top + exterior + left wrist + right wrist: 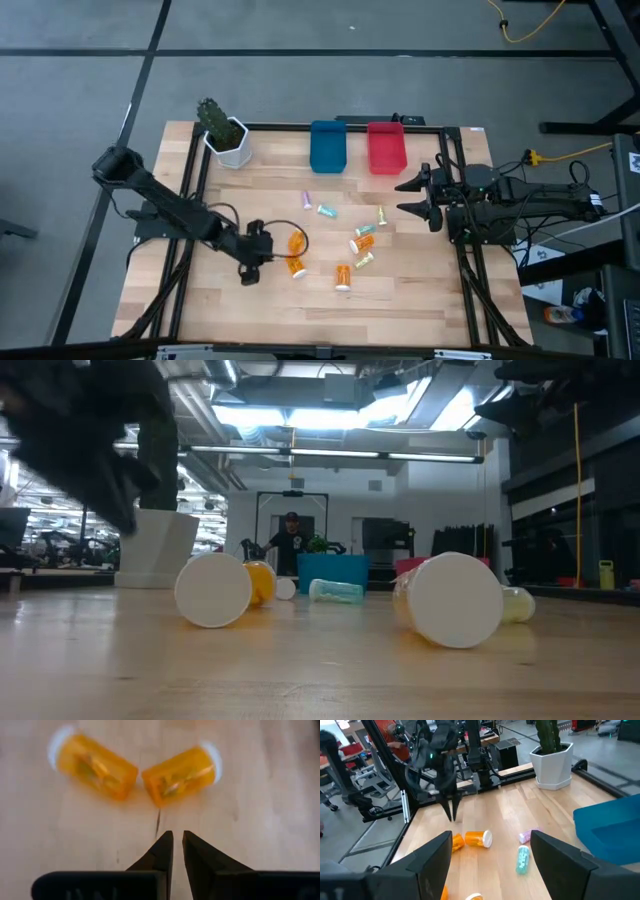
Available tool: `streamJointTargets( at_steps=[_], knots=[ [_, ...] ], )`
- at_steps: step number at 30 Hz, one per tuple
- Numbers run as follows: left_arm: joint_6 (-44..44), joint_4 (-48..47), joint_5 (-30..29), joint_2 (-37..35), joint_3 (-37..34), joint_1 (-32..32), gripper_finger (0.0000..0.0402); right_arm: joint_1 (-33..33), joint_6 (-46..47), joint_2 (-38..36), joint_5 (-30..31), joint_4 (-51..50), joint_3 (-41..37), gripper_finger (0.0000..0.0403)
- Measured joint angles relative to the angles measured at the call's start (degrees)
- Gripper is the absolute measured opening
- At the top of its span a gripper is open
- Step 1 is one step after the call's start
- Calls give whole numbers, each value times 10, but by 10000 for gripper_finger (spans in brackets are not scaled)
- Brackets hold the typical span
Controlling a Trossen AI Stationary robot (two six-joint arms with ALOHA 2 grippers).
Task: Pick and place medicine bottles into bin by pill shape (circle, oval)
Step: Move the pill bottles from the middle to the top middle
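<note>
Two orange medicine bottles with white caps (95,766) (182,774) lie on their sides on the wooden table, base to base. My left gripper (177,840) is shut just short of them and holds nothing. In the right wrist view it (452,815) points down, clear of the tabletop. Two more orange bottles (343,277) and several slim teal, yellowish and purple vials (327,211) lie scattered mid-table. The blue bin (327,146) and red bin (386,147) stand at the far edge. My right gripper (422,198) waits open at the table's right side.
A white pot with a cactus (230,140) stands at the far left corner. Black frame rails (190,200) run along the table's left and right sides. In the low view, a person (291,540) shows in the room beyond the table.
</note>
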Motion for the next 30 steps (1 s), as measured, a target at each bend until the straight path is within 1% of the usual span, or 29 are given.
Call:
streamJointTargets(
  at_steps=[4,8,14,18,26,30],
  knots=[
    [-1,54,-1,68,6,-3,38,0,15,0,0,0,0,271],
    [18,89,-1,119,30,-3,39,0,18,0,0,0,0,271],
    [93,114,-15,171,79,19,36,0,17,0,11,1,0,271],
    [129,114,-43,194,99,50,40,0,18,0,29,0,0,271],
    [148,108,-45,201,102,128,36,0,18,0,30,-2,0,271],
    [176,109,-46,201,102,164,35,0,18,0,30,-3,0,271]
  ],
)
